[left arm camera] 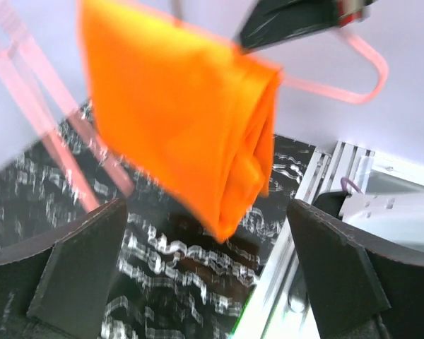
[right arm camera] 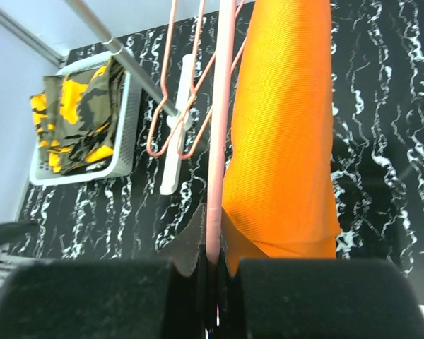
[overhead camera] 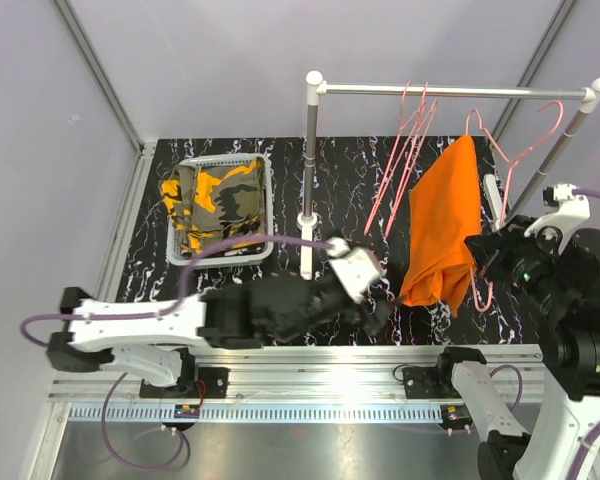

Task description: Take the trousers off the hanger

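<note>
The plain orange trousers (overhead camera: 440, 225) hang folded over a pink hanger (overhead camera: 525, 150) held by my right gripper, drooping toward the table. My right gripper (overhead camera: 492, 255) is shut on the hanger's shoulder; the right wrist view shows the pink bar (right arm camera: 213, 176) pinched between the jaws at my gripper (right arm camera: 212, 265), with the orange cloth (right arm camera: 283, 141) just right of it. My left gripper (overhead camera: 378, 305) is open and empty, left of and below the trousers' lower end (left arm camera: 191, 127), fingers (left arm camera: 78, 268) apart. The camouflage trousers (overhead camera: 215, 205) lie in the basket.
A grey basket (overhead camera: 265, 170) stands at the back left. Several empty pink hangers (overhead camera: 405, 150) hang on the metal rail (overhead camera: 450, 91), which rests on a white post (overhead camera: 309, 180) at the middle of the marbled black table. An aluminium frame (overhead camera: 330, 385) runs along the near edge.
</note>
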Action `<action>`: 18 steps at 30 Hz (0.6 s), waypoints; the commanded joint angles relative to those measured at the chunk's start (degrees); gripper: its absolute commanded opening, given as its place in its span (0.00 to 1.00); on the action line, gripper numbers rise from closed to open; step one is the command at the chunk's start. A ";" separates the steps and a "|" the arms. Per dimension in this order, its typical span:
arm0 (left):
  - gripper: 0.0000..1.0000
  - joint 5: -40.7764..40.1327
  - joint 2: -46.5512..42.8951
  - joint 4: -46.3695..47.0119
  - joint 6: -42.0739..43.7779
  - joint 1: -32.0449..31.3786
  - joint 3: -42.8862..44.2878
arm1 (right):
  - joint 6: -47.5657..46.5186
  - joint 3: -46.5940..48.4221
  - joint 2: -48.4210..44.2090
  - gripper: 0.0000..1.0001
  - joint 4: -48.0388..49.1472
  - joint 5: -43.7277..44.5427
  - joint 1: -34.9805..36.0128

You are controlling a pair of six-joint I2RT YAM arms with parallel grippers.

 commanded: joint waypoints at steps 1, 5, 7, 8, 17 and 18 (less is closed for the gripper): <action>0.99 -3.57 8.76 12.10 10.83 -3.36 7.27 | 1.15 1.30 -2.65 0.00 10.98 -3.11 0.47; 0.99 -2.60 15.45 15.88 12.50 -3.63 10.44 | 2.55 1.83 -4.06 0.00 9.23 -2.59 1.34; 0.99 -3.04 18.17 17.19 13.47 -3.63 11.75 | 2.65 2.09 -4.50 0.00 8.26 -2.50 2.31; 0.99 -3.74 19.06 17.38 14.25 -3.63 12.28 | 2.73 2.27 -4.59 0.00 7.91 -2.32 2.58; 0.89 -7.26 25.99 19.32 18.57 -3.28 17.11 | 3.87 2.62 -7.22 0.00 7.29 -3.55 4.51; 0.86 -7.52 26.36 18.79 18.57 -3.11 17.38 | 3.88 2.97 -7.14 0.00 7.03 -3.72 4.60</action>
